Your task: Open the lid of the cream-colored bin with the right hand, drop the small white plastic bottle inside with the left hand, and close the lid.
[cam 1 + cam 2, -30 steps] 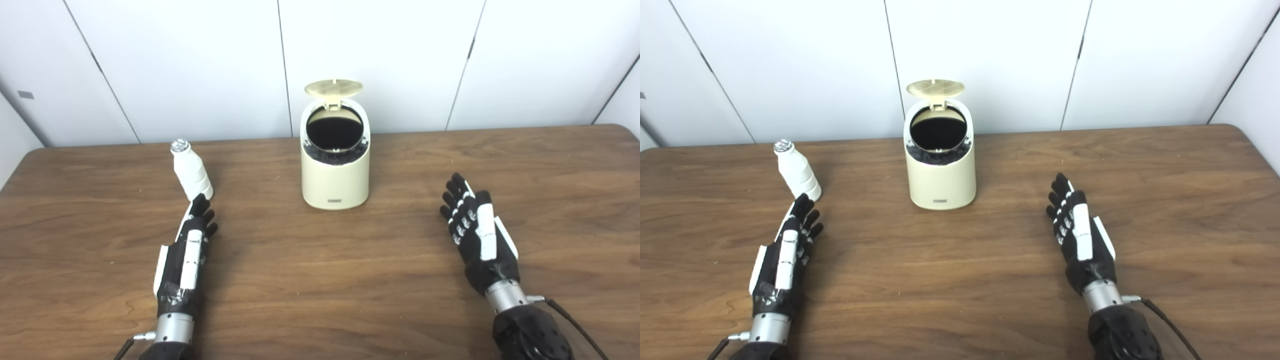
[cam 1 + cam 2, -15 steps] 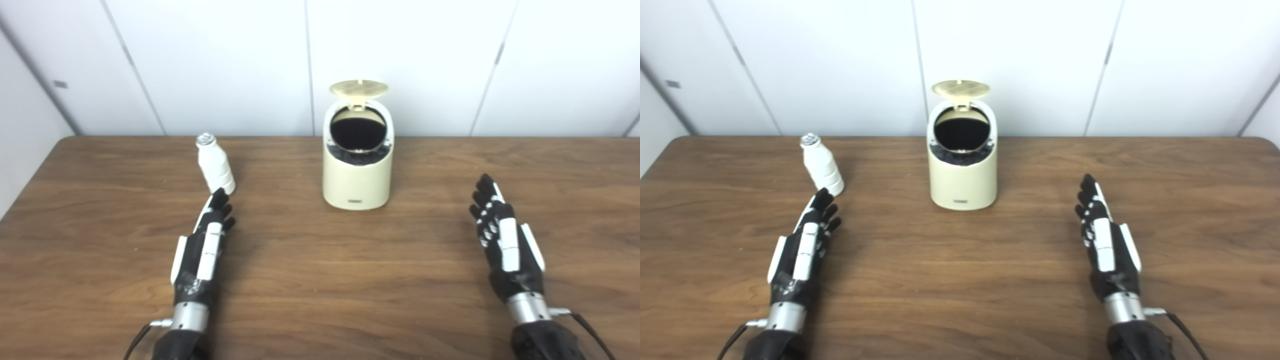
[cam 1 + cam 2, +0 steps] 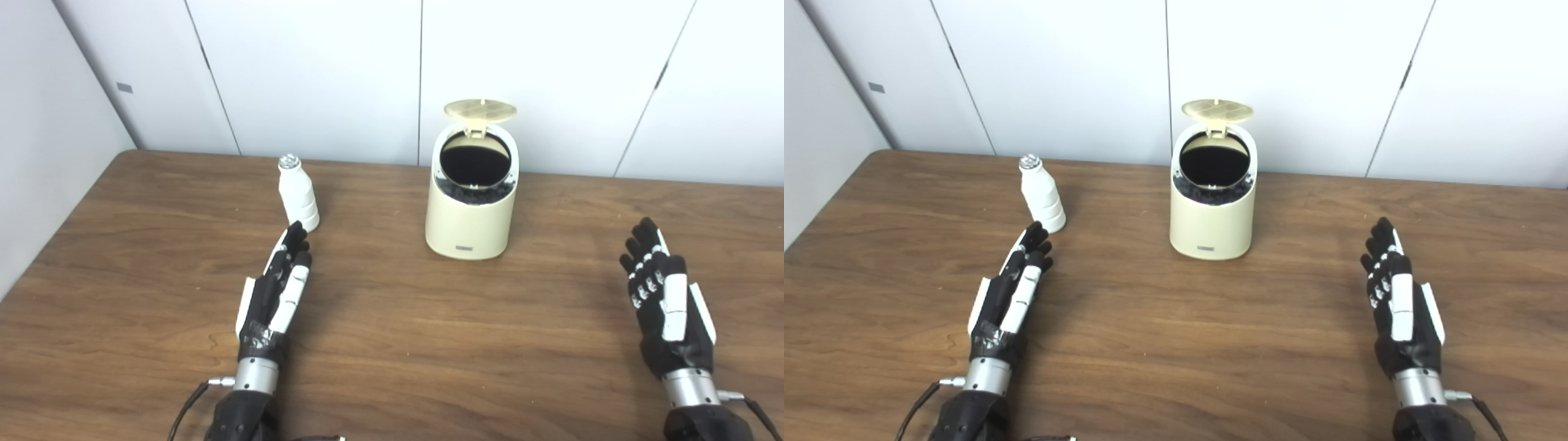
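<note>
1. Left hand [image 3: 275, 300]: fingers released, extended, holding nothing; tips just short of the white bottle [image 3: 297, 193], which stands upright.
2. Cream bin [image 3: 471, 196]: centre, near the table's [image 3: 392, 343] far edge, lid [image 3: 479, 110] raised.
3. Right hand [image 3: 664, 309]: fingers released, well apart from the bin.
4. White wall panels [image 3: 318, 67] behind.

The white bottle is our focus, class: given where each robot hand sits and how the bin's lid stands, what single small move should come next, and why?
Probably the left robot hand should ease forward and close around the white bottle. The bin already has its lid up, the bottle stands upright just beyond the open fingertips, and the right robot hand rests open, off to the bin's side.
</note>
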Robot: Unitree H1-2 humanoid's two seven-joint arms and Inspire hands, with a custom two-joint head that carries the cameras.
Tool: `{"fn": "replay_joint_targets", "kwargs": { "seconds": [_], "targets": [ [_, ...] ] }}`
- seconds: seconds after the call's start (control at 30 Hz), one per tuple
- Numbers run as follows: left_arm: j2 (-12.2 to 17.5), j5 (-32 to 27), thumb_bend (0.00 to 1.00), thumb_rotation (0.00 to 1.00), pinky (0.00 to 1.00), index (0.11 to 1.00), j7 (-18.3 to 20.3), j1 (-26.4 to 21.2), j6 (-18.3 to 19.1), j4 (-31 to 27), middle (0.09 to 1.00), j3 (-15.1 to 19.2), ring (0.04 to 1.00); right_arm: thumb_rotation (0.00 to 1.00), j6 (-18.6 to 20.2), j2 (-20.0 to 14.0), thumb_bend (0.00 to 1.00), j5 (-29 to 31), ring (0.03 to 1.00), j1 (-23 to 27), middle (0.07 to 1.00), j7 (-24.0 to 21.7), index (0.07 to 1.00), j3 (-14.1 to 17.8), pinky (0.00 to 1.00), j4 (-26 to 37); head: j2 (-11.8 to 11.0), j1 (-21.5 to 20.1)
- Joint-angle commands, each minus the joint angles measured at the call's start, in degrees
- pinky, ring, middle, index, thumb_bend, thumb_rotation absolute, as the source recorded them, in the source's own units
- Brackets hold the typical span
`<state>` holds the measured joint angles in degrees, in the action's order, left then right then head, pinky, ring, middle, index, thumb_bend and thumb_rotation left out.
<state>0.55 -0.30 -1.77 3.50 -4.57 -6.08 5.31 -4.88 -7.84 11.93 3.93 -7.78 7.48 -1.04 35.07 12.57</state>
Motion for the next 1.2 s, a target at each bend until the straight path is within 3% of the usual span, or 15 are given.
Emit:
{"fn": "replay_joint_targets", "kwargs": {
  "seconds": [0.0,0.17,0.3,0.47,0.63,0.7,0.8,1.03,1.17],
  "targets": [
    [-0.09,3.87,0.63,0.54,0.95,0.951,-1.57,0.83,0.52,-2.34,0.928,-0.57,0.938,1.0,-2.17,-1.12,0.65,0.77,1.0,-0.69,1.0,-1.3,0.99,0.44,1.0,-2.12,-0.26,-0.13],
    [-0.05,8.87,0.76,0.41,0.89,0.94,-3.62,0.68,4.45,-7.49,0.922,-0.22,0.921,1.0,-2.41,-1.58,0.65,1.0,1.0,-0.89,1.0,-1.56,0.995,0.34,1.0,-2.47,-0.46,-0.57],
    [1.65,12.68,0.82,0.41,0.92,0.95,-3.72,-0.49,8.03,-12.24,0.931,0.28,0.915,1.0,-2.49,-1.4,0.64,1.25,1.0,-0.87,1.0,-1.54,0.99,0.24,1.0,-2.58,-0.68,-0.62],
    [3.88,14.54,0.82,0.36,0.89,0.943,-2.8,-3.25,13.71,-15.54,0.94,1.17,0.92,1.0,-1.64,-1.29,0.64,1.19,1.0,-0.77,1.0,-1.26,0.984,0.18,1.0,-1.65,-0.41,-0.12],
    [6.63,23.04,0.82,0.39,0.84,0.941,-2.09,-6.65,22.94,-18.04,0.921,0.25,0.878,1.0,-1.14,-1.47,0.66,1.28,1.0,-0.51,1.0,-1.26,0.986,0.22,1.0,-1.6,-0.22,0.01],
    [7.47,25.17,0.8,0.37,0.82,0.952,-1.72,-8.24,26.29,-17.41,0.933,0.13,0.883,1.0,-0.99,-1.46,0.66,1.29,1.0,-0.29,1.0,-1.23,0.984,0.19,1.0,-1.78,-0.34,0.0],
    [8.2,25.74,0.81,0.37,0.82,0.958,-2.08,-10.14,28.4,-14.48,0.943,0.38,0.896,1.0,-0.49,-1.46,0.65,0.84,1.0,-0.15,1.0,-0.9,0.984,0.08,1.0,-1.67,-0.25,-0.12],
    [11.16,28.33,0.81,0.39,0.74,0.964,-1.46,-15.17,31.2,-6.79,0.951,0.29,0.884,0.96,-1.42,-1.52,0.67,-0.62,1.0,-0.13,0.998,-0.05,0.968,0.2,1.0,-2.46,-0.53,-0.63],
    [13.01,30.14,0.81,0.37,0.78,0.958,-0.44,-18.78,31.45,-1.9,0.959,-0.25,0.912,0.96,-1.85,-1.68,0.68,-1.0,1.0,-0.1,0.994,0.06,0.964,0.32,1.0,-2.72,-0.57,-0.83]
  ]
}}
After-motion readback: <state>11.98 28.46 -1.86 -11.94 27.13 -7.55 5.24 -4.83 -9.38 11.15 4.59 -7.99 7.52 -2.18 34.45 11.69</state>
